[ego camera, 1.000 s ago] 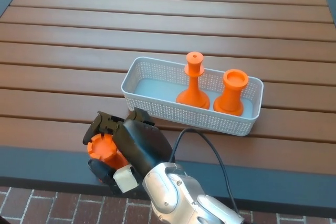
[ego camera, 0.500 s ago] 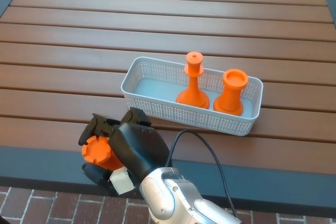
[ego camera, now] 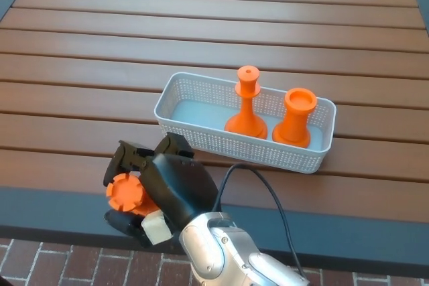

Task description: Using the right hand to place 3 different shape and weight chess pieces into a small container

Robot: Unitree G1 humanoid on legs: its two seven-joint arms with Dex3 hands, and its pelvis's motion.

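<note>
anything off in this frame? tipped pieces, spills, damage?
Nothing stands out. Two orange chess pieces stand upright in the white basket, which sits flat on the slatted table. The right hand holds the third piece near the table's front edge, not yet in the basket.

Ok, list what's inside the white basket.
Two orange chess pieces stand upright in the white basket: a slim piece and a stouter piece. The near wall hides little; its left half is bare.
</note>
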